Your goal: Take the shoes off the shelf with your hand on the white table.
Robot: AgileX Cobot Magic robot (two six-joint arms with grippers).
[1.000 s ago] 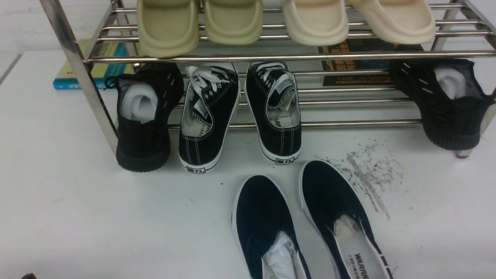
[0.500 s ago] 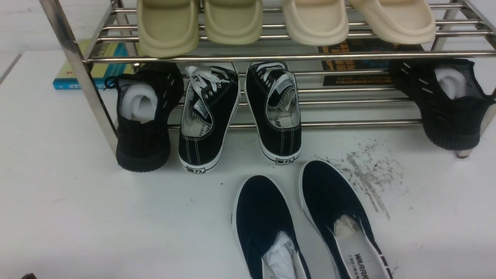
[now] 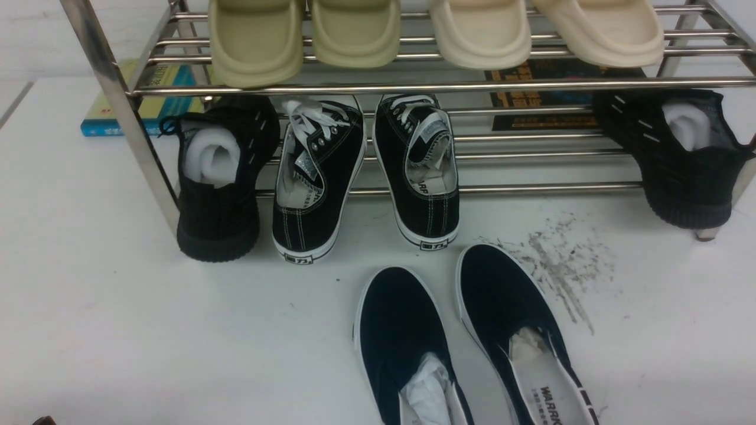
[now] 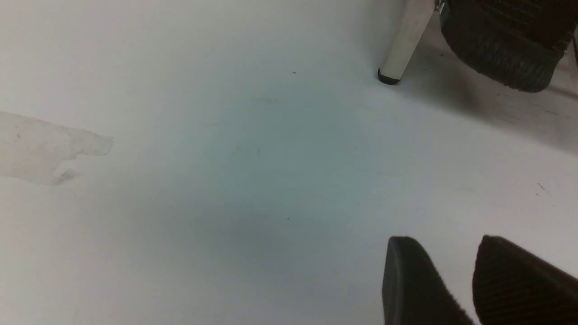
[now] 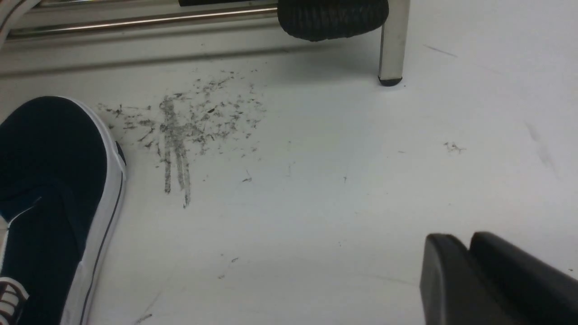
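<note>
Front view: both navy shoes point(image 3: 455, 336) lie off the shelf point(image 3: 413, 85) on the white table point(image 3: 118, 307), just in front of its lower tier, side by side, toes toward the shelf, heels toward the robot, long axes running roughly straight out from the shelf; scuff patch point(image 3: 561, 271) just right of the right shoe; no arm in view here; task looks done

Left wrist view: left gripper point(image 4: 445, 280) low over bare table, fingers slightly parted with a small gap, grasping nothing; shelf leg point(image 4: 404, 45) and a black knit shoe point(image 4: 501, 40) ahead; no navy shoe in this view

Right wrist view: right gripper point(image 5: 469, 271) fingertips look pressed together, empty; one navy shoe beyond the scuff patch from the fingers; right arm judged nearer the pair
</note>
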